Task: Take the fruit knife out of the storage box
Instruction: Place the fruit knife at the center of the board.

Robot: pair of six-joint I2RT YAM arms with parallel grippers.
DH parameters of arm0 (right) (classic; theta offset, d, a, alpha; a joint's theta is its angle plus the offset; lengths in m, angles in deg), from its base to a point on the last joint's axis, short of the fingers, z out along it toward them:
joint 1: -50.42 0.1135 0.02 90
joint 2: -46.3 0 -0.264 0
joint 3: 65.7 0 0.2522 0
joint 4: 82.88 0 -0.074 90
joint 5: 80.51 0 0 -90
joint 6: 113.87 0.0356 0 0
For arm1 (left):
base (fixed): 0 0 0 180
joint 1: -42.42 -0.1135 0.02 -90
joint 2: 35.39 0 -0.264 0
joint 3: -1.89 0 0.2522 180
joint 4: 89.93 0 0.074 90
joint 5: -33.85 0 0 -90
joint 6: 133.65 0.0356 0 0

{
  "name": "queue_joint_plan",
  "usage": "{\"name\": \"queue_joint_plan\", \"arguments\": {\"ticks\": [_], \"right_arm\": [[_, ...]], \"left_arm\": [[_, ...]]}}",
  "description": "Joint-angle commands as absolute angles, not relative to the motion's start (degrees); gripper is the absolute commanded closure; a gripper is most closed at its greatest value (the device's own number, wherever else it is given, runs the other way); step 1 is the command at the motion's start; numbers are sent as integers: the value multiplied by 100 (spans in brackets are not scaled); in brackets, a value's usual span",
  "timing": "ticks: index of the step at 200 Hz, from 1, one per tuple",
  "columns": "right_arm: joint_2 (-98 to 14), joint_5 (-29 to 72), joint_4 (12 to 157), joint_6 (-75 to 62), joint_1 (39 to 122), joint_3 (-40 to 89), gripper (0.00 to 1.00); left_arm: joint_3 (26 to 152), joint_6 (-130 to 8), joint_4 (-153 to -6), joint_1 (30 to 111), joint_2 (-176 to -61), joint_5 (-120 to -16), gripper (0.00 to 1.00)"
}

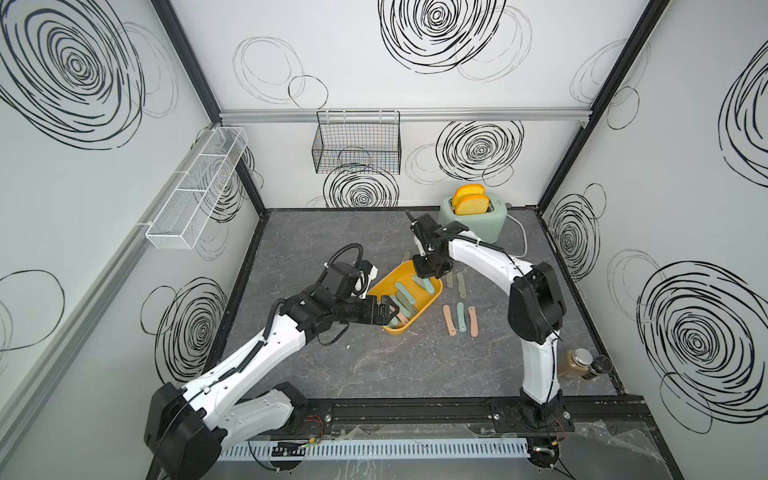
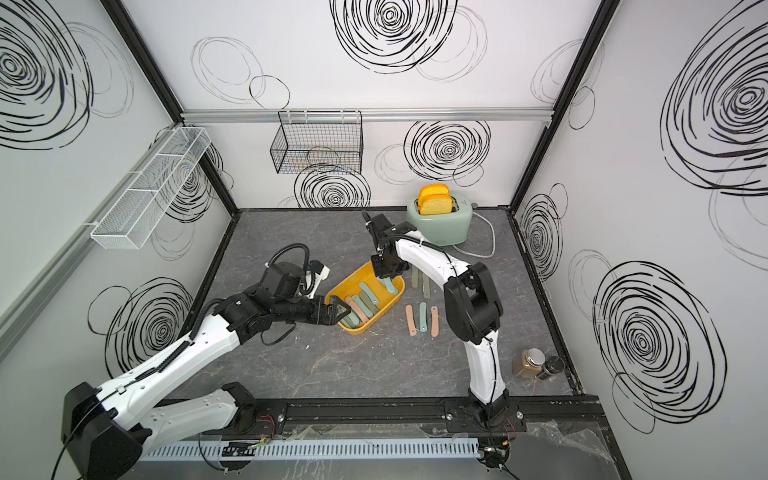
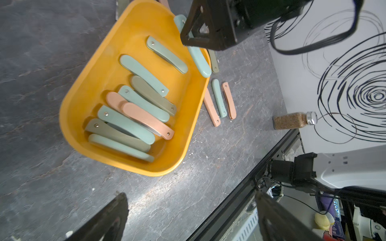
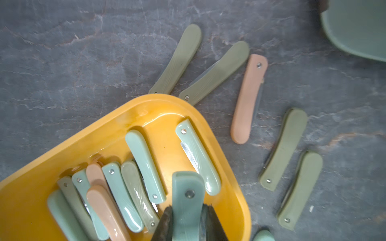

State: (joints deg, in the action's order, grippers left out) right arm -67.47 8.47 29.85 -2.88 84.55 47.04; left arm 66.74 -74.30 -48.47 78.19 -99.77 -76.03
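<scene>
The right gripper is clamped shut over the storage box; the left gripper gapes at its near end.

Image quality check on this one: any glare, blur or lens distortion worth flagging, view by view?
Both top views: sharp, evenly lit, wide-angle bowing of the wall frames. Left wrist: storage box crisp, a bright sheen on the table, the left gripper fingers dark and soft in the foreground. Right wrist: glare on the box floor, the held fruit knife and right gripper close and slightly blurred.
</scene>
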Motion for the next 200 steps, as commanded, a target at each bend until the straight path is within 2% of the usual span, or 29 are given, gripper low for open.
{"name": "queue_joint_plan", "arguments": {"ticks": [1, 80, 136, 200], "right_arm": [[-6248, 884, 2970, -181, 8213, 4419, 79], [-5442, 747, 3484, -489, 7167, 2822, 78], [-5933, 753, 3904, -737, 6637, 2548, 78], [-6588, 691, 4088, -875, 6389, 2798, 77]], "left_arm": [[6970, -7565, -5395, 8063, -10241, -7500, 2], [7886, -7526, -5847, 8650, -11641, -7577, 2], [8635, -7383, -5672, 8956, -12397, -7320, 2], [8738, -7311, -5630, 9009, -12548, -7223, 2]]}}
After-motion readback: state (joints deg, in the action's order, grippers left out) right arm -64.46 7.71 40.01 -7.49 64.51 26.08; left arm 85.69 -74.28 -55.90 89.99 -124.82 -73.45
